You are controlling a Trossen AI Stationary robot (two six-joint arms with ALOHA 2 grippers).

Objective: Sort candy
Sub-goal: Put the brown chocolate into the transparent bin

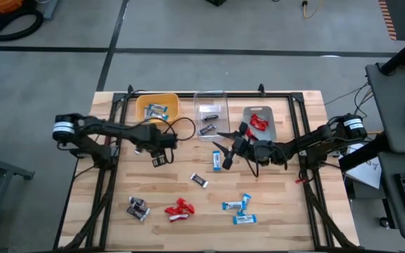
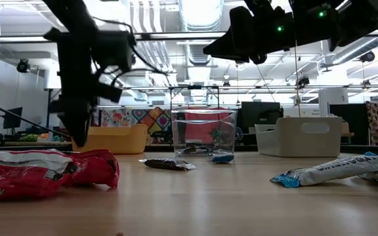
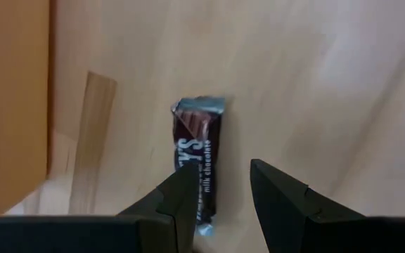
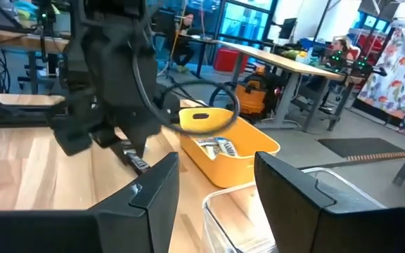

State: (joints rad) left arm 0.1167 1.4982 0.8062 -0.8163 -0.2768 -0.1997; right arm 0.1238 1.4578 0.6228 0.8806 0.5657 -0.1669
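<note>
High view. Three bins in a row along the far edge of the surface (image 1: pixel 273 225). Yellow bin (image 1: pixel 142 105) toward the far left: blue-and-white candy (image 1: pixel 157 110) inside. Clear bin (image 1: pixel 200 99) at the middle: dark brown candy (image 1: pixel 209 124) inside. Grey bin (image 1: pixel 270 128) to its right: red candy (image 1: pixel 259 121) inside. Left pincer (image 1: pixel 157 159) sits just near-side of the yellow bin, over a dark bar. Right pincer (image 1: pixel 225 137) hangs between clear and grey bins, a loose blue-and-white piece (image 1: pixel 217 161) just below it. Loose candy elsewhere: single dark piece (image 1: pixel 199 180) mid-surface; dark pair (image 1: pixel 138 209) near the front left; red pieces (image 1: pixel 178 209) front centre; blue-and-white group (image 1: pixel 238 211) front right. Open wood between these clusters and along both side edges.

Low view. Red wrappers close at left, cut off by the frame. Dark piece and clear bin centre; yellow bin half hidden behind the left arm. Right pincer high above the surface, fingers hard to read here.

Left wrist view. Fingers apart, straddling the lower end of a brown chocolate bar (image 3: pixel 197 162) lying flat on the wood; part of bar's side is hidden by one finger. Yellow bin wall at the frame edge.

Right wrist view. Fingers apart, nothing between them. Beyond them, yellow bin holding blue-and-white pieces; clear bin corner cut off.
</note>
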